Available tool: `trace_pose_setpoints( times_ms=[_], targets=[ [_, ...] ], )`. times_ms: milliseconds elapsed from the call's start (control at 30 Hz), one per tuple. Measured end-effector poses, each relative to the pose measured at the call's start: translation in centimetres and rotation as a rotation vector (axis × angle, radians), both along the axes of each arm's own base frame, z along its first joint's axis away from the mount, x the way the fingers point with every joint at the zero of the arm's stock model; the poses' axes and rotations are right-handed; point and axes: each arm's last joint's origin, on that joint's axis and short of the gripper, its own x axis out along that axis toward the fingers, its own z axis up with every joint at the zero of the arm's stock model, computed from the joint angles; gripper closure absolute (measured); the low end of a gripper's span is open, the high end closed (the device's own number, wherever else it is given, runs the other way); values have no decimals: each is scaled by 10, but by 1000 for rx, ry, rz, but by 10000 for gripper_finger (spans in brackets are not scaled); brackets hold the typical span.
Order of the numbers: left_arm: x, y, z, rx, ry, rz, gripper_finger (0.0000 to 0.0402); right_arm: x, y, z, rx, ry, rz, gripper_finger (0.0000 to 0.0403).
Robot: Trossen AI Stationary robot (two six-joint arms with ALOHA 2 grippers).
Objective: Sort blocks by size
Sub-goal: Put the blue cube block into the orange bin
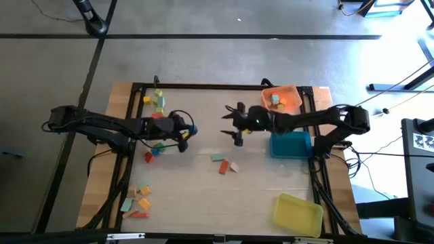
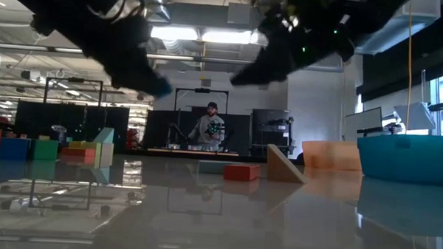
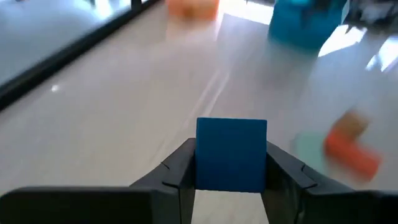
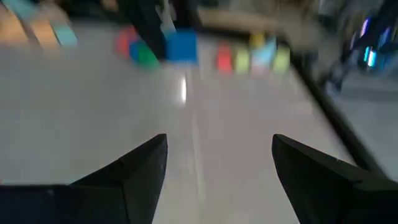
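Note:
My left gripper (image 1: 191,130) is shut on a blue block (image 3: 231,154) above the table's middle left. My right gripper (image 1: 230,125) is open and empty above the table's middle, near the orange tray (image 1: 282,99). A teal block (image 1: 218,158), a red block (image 1: 222,168) and a tan block (image 1: 234,166) lie on the table's middle. More blocks (image 1: 154,149) lie at the far left (image 1: 159,100), beside my left gripper and at the near left (image 1: 138,201). My left gripper pinches the blue block's two opposite sides (image 3: 200,163) between its two fingers. The block stands out past the fingertips, lifted clear of the table.
The blue tray (image 1: 291,144) stands at the right, the orange tray with a few blocks behind it, and the yellow tray (image 1: 298,214) at the near right. A black frame (image 1: 203,86) borders the table. A person (image 2: 209,126) stands far behind the table.

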Motion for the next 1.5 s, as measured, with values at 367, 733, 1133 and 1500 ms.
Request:
trace_pose_setpoints(
  times_ms=[367,733,1133,1500],
  targets=[
    [19,-7,21,-51,-323,-81,275,6,41,19,-210,-221,136,116],
    [42,-19,23,-132,-561,-214,273,6,72,28,-512,-276,103,116],
    [61,-23,16,-195,-675,-258,274,19,76,19,-537,-298,111,116],
    [69,-28,20,-200,-656,-319,274,35,76,21,-584,-295,62,135]
  ],
)
